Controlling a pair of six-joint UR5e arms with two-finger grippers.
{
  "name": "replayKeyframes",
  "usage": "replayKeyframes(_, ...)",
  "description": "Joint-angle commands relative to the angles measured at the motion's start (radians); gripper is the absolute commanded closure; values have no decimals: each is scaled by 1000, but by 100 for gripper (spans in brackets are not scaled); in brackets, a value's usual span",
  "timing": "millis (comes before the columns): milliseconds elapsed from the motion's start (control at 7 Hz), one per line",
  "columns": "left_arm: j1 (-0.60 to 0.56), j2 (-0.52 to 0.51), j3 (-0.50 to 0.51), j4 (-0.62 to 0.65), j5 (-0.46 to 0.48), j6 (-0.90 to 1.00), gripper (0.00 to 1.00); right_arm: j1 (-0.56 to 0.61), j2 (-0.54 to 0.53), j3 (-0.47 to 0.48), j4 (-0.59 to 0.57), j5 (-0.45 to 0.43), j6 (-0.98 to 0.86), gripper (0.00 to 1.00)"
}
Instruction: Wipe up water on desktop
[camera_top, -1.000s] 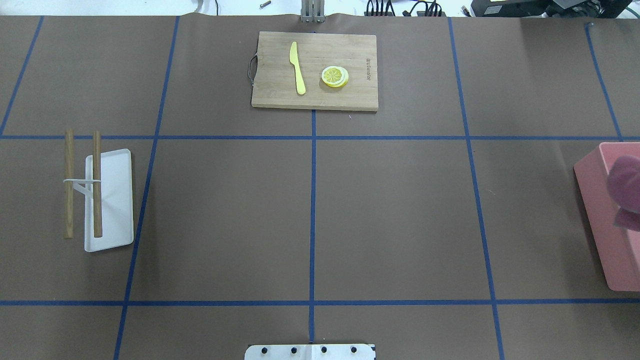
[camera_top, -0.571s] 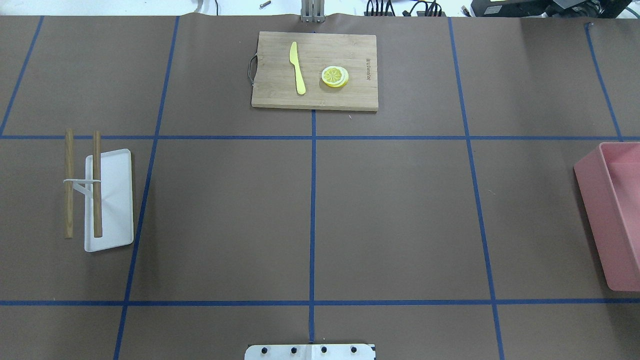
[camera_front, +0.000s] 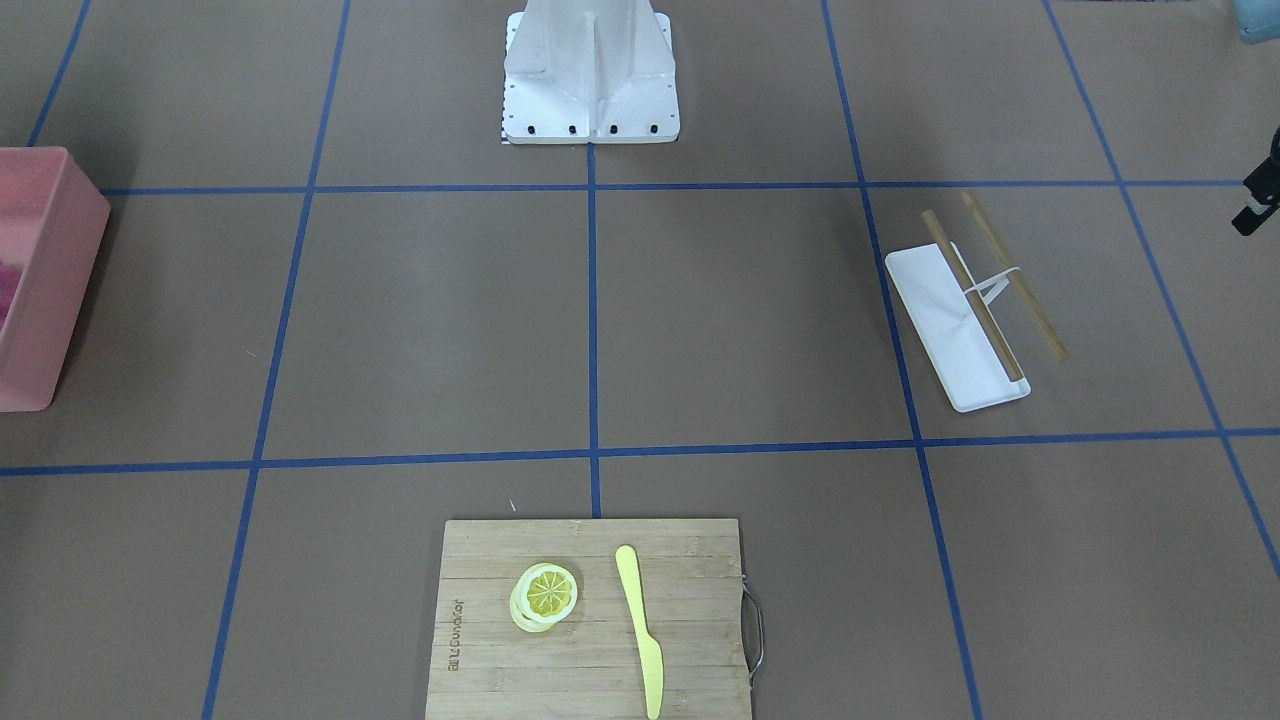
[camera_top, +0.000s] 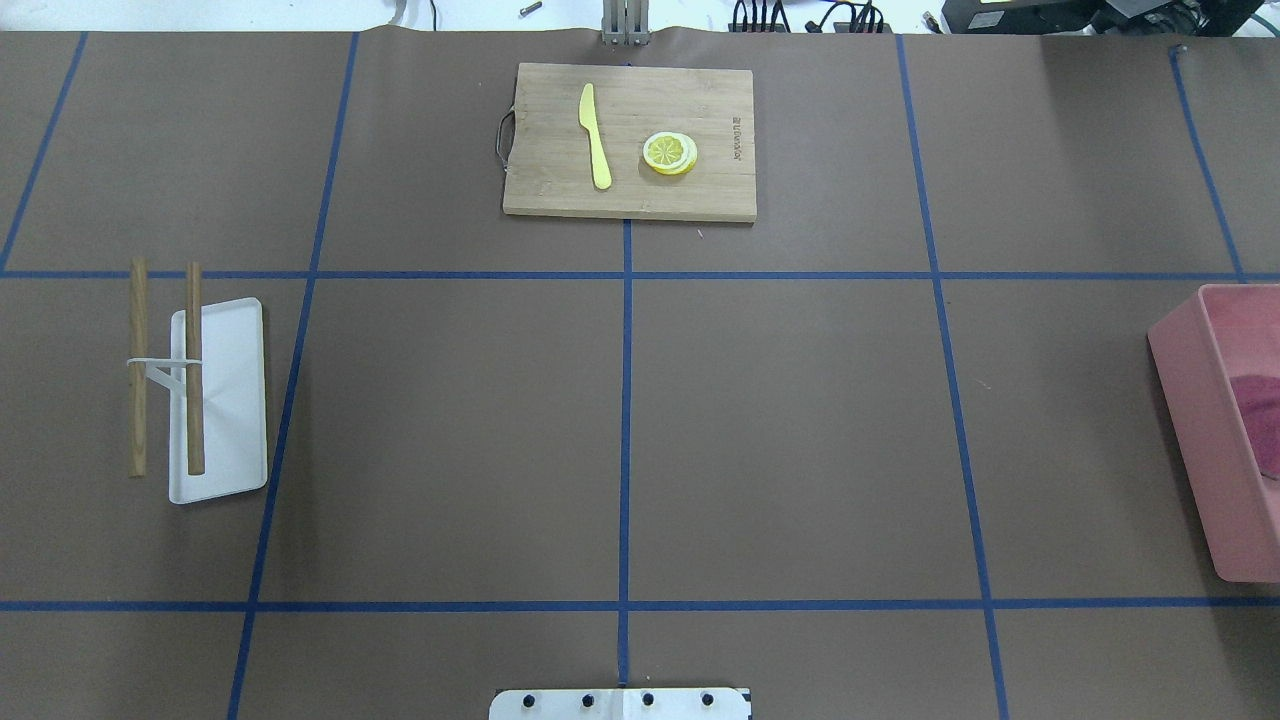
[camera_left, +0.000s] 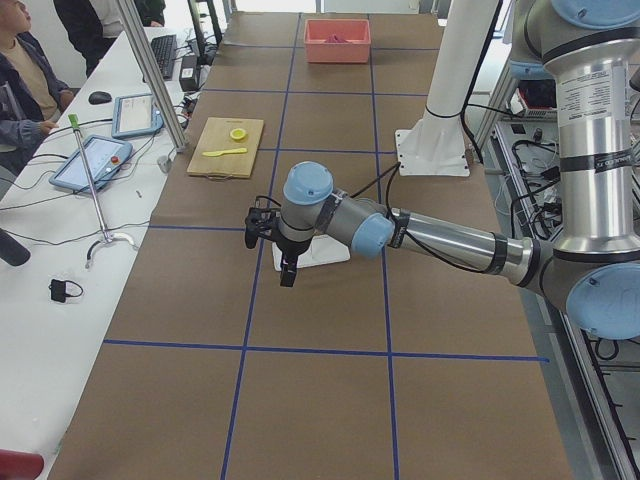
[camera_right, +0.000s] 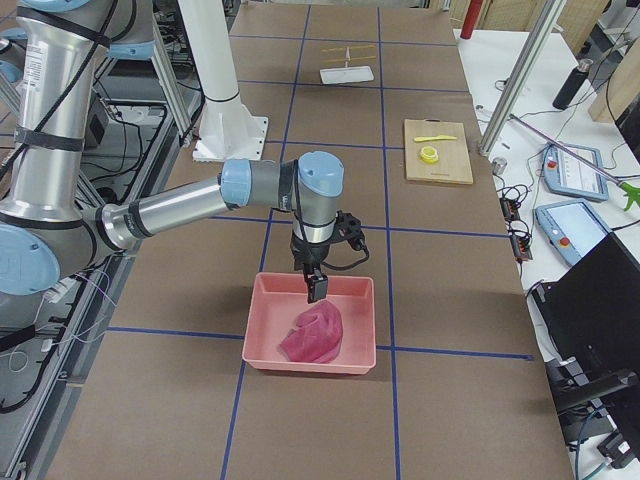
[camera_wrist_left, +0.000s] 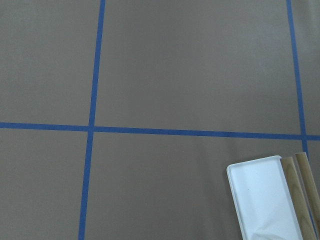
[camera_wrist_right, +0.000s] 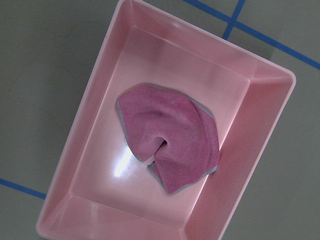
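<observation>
The desktop (camera_top: 780, 440) is brown with blue tape lines; I see no water on it. A crumpled pink cloth (camera_wrist_right: 170, 140) lies inside the pink bin (camera_wrist_right: 90, 125) at the table's right end, also in the exterior right view (camera_right: 312, 333). My right gripper (camera_right: 317, 288) hangs just above the bin's rim, apart from the cloth; I cannot tell whether it is open or shut. My left gripper (camera_left: 288, 270) hovers over the table near the white tray (camera_left: 312, 252); I cannot tell its state.
A bamboo cutting board (camera_top: 630, 140) with a yellow knife (camera_top: 595, 135) and lemon slices (camera_top: 670, 153) lies at the far middle. The white tray (camera_top: 225, 400) with two wooden sticks (camera_top: 194, 370) lies at the left. The robot's base (camera_front: 590, 70) stands at the near edge.
One second ago the pink cloth hung raised over the bin at the view's right edge. It then left view, and now it lies down inside the bin.
</observation>
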Motion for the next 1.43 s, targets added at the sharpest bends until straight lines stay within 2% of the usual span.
replayKeyframes(0, -37, 26, 36, 9, -5, 172, 2, 8, 11, -47, 54, 49, 8, 0)
replayKeyframes(286, -39, 26, 36, 61, -54, 173, 2, 11, 13, -53, 58, 178, 75, 0)
replayKeyframes(1143, -34, 18, 56, 97, -63, 166, 2, 25, 13, -68, 86, 170, 112, 0)
replayKeyframes(1286, -42, 23, 41, 123, -66, 163, 2, 22, 40, -118, 86, 165, 114, 0)
